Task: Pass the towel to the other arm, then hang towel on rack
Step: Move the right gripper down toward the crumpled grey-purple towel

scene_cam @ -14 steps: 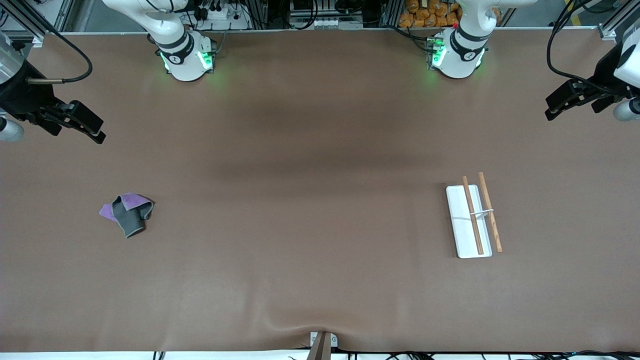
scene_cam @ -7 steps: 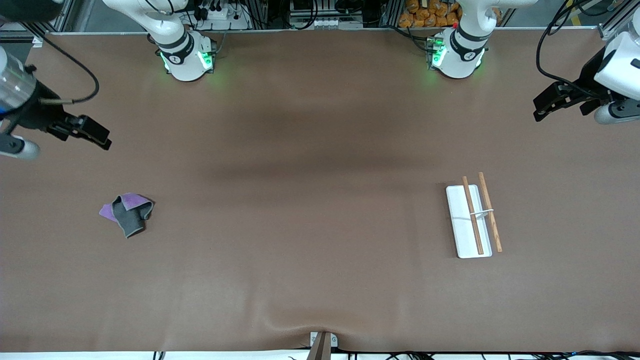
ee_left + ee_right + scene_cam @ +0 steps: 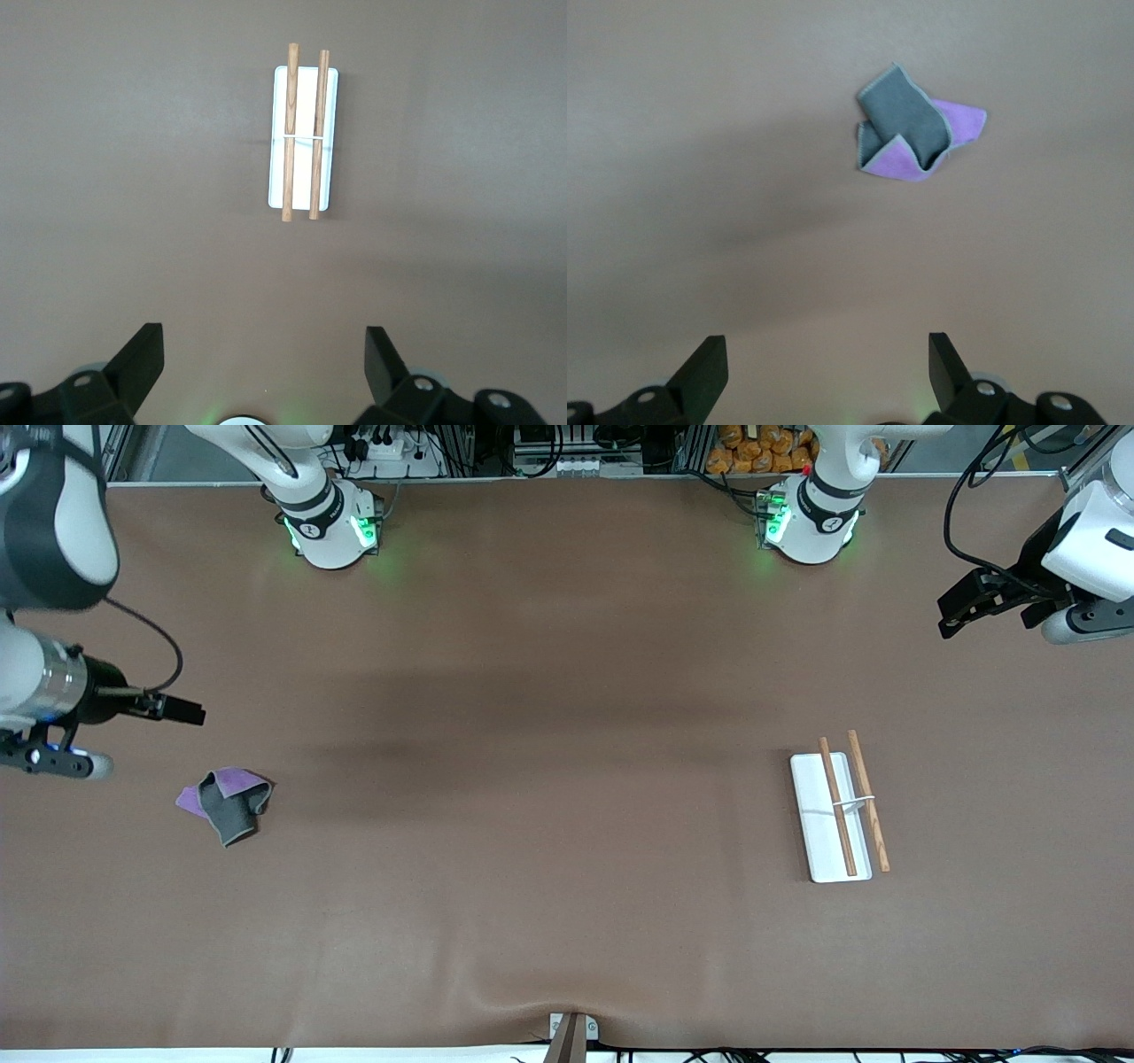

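Towel (image 3: 225, 804) crumpled lower left of front view, near right gripper (image 3: 182, 710), fingers spread, empty, for pickup; rack (image 3: 833, 815) right of centre; left gripper (image 3: 955, 611) spread, empty, upper right, waits

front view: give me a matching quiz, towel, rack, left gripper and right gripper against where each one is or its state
Column one:
1. crumpled purple and grey towel
2. white-based rack with two wooden rods
3. left gripper
4. right gripper

Column two:
A. open, above the table, close to the towel
B. bare, toward the left arm's end
C. open, up by the table's edge
D. lying toward the right arm's end

Pairs: 1-D, 2-B, 3-C, 4-A
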You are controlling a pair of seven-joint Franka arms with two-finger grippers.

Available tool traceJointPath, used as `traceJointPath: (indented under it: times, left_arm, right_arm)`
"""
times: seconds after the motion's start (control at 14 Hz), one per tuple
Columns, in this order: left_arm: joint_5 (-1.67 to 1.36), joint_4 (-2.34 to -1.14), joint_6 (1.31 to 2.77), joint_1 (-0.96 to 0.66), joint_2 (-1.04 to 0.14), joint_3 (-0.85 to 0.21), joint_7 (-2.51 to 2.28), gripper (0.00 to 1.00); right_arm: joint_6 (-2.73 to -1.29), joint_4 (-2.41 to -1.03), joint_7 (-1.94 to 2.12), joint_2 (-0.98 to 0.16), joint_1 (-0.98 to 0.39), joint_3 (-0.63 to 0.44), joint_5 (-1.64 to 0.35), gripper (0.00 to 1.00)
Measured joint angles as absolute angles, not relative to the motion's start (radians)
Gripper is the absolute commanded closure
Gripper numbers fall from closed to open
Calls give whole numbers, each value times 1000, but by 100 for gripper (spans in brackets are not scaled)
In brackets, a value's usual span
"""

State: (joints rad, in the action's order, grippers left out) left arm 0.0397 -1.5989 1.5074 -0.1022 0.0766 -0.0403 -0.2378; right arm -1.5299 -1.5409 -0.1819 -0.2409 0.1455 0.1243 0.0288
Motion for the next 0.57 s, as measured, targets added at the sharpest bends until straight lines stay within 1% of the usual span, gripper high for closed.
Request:
traceJointPath:
  times: [0.14, 0.29, 0.57]
  left_arm:
    - [40, -1599, 1507, -102, 77, -41, -238, 0]
    - [40, -1598, 1507, -103, 77, -42, -238, 0]
    - [40, -1598, 1507, -103, 78, -43, -238, 0]
  right_arm:
    - [-1571, -1542, -135, -293, 184, 122, 51, 0]
    - [-1627, -1545, -98, -354, 215, 121, 113, 0]
    - [-1689, -1551, -88, -457, 230, 122, 141, 0]
